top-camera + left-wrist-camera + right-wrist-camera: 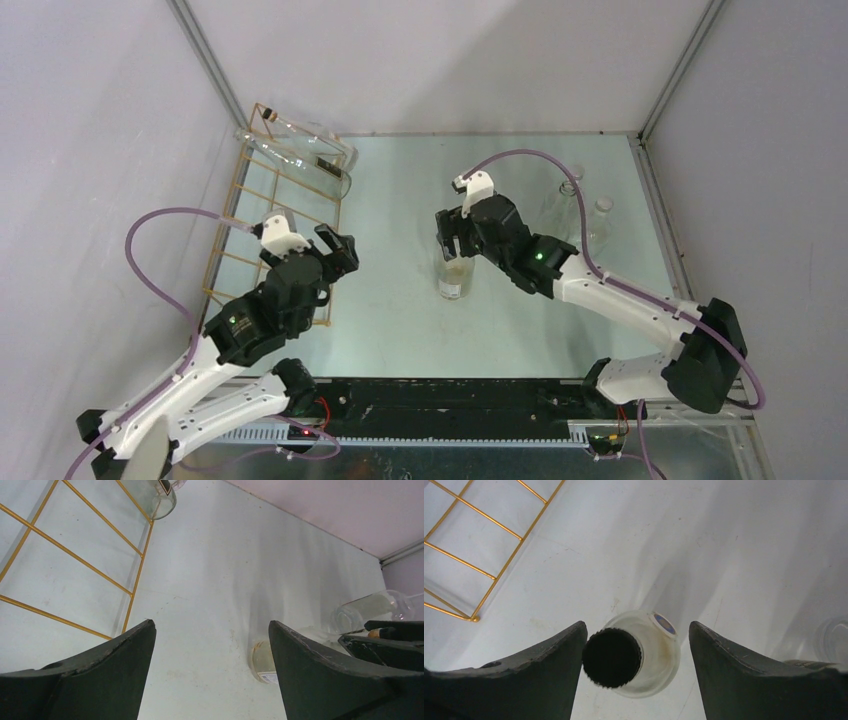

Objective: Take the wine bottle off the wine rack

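The gold wire wine rack [262, 215] lies along the table's left side; it also shows in the left wrist view [75, 555] and the right wrist view [479, 535]. A clear wine bottle [300, 148] lies across its far end, and its base shows in the left wrist view [156, 497]. A second clear bottle with a black cap [612, 657] stands upright on the table [455, 272], off the rack. My right gripper [450, 235] is open around its neck [637, 630], the cap close by the left finger. My left gripper [343, 250] is open and empty beside the rack [212, 625].
Two more clear bottles [566, 200] [600, 222] stand at the back right. The standing bottle's base [262, 660] shows between the left fingers, farther off. Grey walls enclose the table on three sides.
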`<action>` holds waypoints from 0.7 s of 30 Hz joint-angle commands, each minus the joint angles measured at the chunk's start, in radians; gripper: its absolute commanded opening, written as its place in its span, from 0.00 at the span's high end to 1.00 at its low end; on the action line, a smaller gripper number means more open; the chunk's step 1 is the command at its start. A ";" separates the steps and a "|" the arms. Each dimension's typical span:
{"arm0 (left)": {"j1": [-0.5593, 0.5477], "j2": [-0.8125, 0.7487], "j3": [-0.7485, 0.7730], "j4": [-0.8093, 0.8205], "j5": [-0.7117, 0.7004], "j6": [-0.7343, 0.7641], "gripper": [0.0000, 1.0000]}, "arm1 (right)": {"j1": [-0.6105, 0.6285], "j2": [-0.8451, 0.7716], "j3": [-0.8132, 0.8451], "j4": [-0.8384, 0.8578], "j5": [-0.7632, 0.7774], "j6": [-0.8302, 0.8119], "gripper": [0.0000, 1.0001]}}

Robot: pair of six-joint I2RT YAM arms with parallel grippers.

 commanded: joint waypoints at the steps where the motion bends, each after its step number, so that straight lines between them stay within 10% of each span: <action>1: 0.005 0.017 0.023 0.017 -0.018 -0.031 0.10 | -0.015 0.036 0.045 0.080 -0.050 0.016 0.24; 13: 0.005 0.005 0.009 0.009 -0.042 -0.038 0.09 | -0.003 0.061 0.046 0.054 -0.057 0.002 0.53; 21: 0.005 0.013 -0.003 0.023 -0.038 -0.055 0.09 | 0.013 0.026 0.046 0.037 -0.041 -0.012 0.91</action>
